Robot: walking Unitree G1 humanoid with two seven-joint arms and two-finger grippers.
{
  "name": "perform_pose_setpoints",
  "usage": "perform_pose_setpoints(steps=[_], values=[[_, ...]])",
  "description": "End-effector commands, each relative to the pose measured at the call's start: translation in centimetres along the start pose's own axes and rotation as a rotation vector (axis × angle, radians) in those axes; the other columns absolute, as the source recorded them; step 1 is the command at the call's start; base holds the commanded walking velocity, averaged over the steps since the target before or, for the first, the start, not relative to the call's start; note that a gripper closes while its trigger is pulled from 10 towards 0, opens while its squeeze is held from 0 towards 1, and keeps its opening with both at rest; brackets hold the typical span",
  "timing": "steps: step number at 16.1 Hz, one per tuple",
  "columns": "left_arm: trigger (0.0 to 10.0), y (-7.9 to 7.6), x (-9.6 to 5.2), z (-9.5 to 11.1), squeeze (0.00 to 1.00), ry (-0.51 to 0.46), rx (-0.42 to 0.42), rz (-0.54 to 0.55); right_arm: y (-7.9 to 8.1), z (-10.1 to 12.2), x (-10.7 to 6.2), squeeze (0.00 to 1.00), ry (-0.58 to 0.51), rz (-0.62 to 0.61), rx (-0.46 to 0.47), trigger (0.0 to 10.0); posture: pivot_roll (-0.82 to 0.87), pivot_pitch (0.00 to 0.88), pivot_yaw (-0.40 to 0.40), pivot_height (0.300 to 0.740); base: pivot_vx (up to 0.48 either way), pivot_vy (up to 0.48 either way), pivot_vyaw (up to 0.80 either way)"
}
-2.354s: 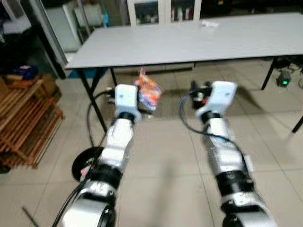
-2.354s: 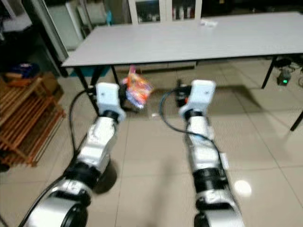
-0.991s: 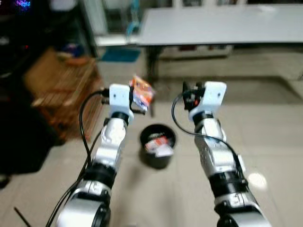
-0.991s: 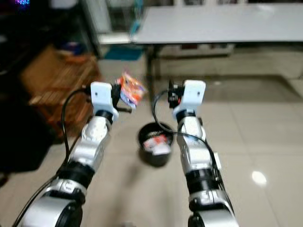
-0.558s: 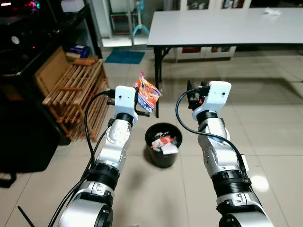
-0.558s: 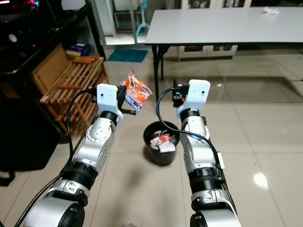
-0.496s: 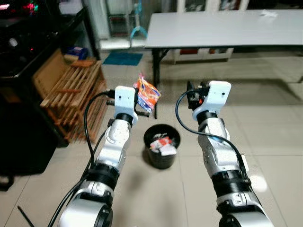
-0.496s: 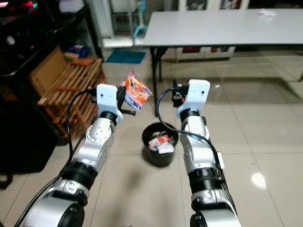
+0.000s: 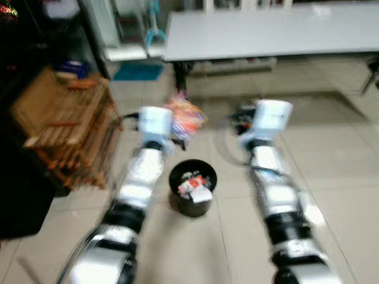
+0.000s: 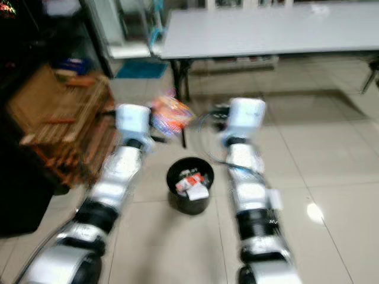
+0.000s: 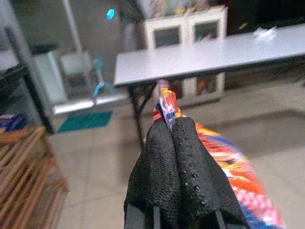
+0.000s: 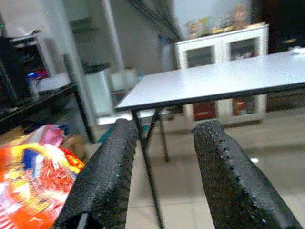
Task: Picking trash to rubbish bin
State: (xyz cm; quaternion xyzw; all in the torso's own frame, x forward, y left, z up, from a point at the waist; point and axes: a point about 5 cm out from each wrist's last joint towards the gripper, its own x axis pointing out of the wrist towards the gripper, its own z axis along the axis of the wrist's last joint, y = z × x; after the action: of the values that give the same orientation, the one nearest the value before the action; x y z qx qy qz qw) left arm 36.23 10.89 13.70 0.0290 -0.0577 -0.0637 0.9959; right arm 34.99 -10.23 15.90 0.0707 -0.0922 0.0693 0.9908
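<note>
Clamped in my left gripper, a crinkled snack wrapper in orange, red and blue hangs at the center of the blurred left eye frame, above and just behind a black rubbish bin on the tiled floor. My right gripper, its fingers apart, is raised beside it. Crumpled trash lies inside the bin; a grey table spans the upper right.
</note>
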Motion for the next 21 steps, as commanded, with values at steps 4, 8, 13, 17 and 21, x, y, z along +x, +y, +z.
perform_pose_setpoints(steps=[4, 8, 13, 17, 21], values=[[10.0, -1.12, 0.23, 0.25, 0.0, 0.0, -0.005, -0.025, -1.18, 0.26, 0.09, 0.0, -0.003, -0.033, -0.021, 10.0, -0.01, 0.0, 0.093, 0.74, 0.461, 0.0, 0.0], [10.0, -1.19, 0.02, -0.53, 0.0, 0.036, 0.009, -0.037, -1.18, 0.26, 0.07, 0.0, 0.0, -0.034, -0.021, 10.0, -0.01, 0.0, 0.092, 0.74, 0.46, 0.0, 0.0], [10.0, -1.21, 0.0, -0.56, 0.0, 0.038, 0.011, -0.038, -1.2, 0.25, 0.05, 0.0, 0.002, -0.037, -0.019, 10.0, -0.01, 0.0, 0.093, 0.74, 0.456, 0.0, 0.0], [10.0, -1.31, 0.0, -0.6, 0.0, 0.04, 0.011, -0.046, -1.22, 0.23, 0.04, 0.0, 0.003, -0.038, -0.02, 10.0, -0.01, 0.0, 0.093, 0.74, 0.457, 0.0, 0.0], [10.0, -1.38, 0.0, -0.62, 0.0, 0.04, 0.016, -0.048, -1.27, 0.23, 0.04, 0.0, 0.004, -0.037, -0.02, 10.0, -0.01, 0.0, 0.094, 0.74, 0.454, 0.0, 0.0]])
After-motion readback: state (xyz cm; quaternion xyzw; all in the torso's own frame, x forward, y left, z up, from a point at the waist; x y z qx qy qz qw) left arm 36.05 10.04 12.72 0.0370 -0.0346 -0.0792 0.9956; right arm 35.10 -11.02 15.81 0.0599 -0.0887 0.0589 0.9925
